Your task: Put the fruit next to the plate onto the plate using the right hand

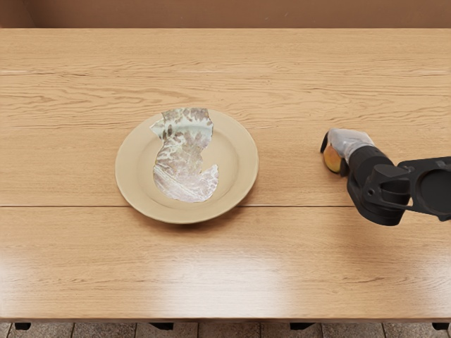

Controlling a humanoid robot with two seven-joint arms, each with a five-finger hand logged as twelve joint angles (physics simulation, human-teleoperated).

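A tan round plate (134,176) with a pale marbled patch in its middle sits on the wooden table, left of centre. To its right, well apart from the rim, lies an orange-yellow fruit (330,159), mostly hidden. My right hand (342,149) comes in from the right edge and covers the fruit from above and the right, grey fingers wrapped over it. The fruit still looks to be at table level. The black forearm (394,186) trails to the right edge.
The wooden table (225,267) stretches wide on all sides, with a seam running across below the plate. Bare wood lies between the fruit and the plate rim.
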